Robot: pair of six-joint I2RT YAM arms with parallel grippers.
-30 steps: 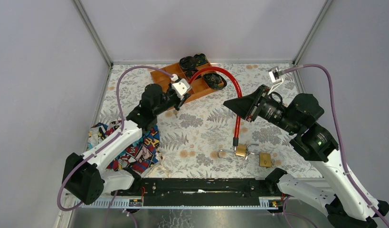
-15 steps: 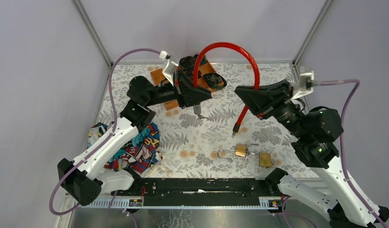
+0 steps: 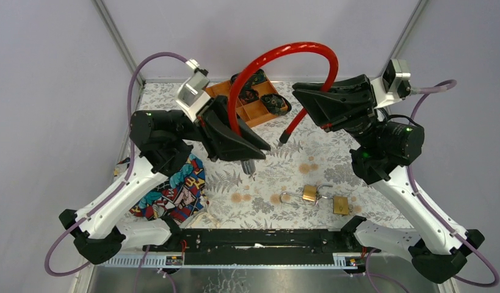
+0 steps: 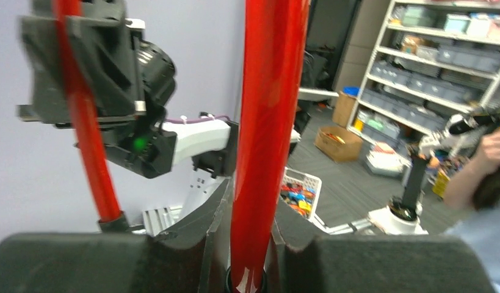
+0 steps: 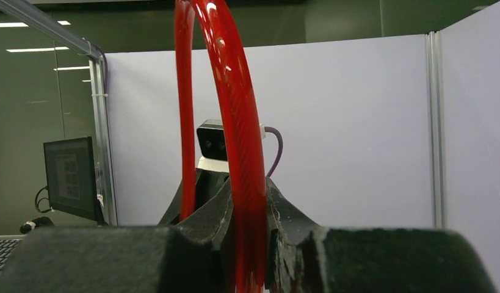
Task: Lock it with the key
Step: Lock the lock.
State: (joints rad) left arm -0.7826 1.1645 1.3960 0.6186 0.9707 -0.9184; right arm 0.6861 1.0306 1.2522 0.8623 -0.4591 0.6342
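Red cable lock (image 3: 278,52) arches high over the table (image 3: 357,177), 1 leg in each gripper. The left gripper (image 3: 252,148) is clamped on the cable just above its grey end piece (image 3: 247,165), which pokes out below the fingers. It's too small to tell if a key sits in it. Left wrist view: the cable runs straight up btwn the 2 pads, pinched tight, w/ the right arm behind it. The right gripper (image 3: 309,111) pinches the other leg a bit short of its black tip (image 3: 284,139), which hangs free in the air over the table. Right wrist view: the cable is squeezed btwn both fingers, w/ the loop curving up and over. Near the table's front edge lie 2 brass padlocks, 1 (image 3: 309,193) just left of the other (image 3: 340,205), touching. A wooden tray (image 3: 254,113) w/ dark items sits at the back. A patterned cloth (image 3: 174,189) lies at the left, beside the left arm.
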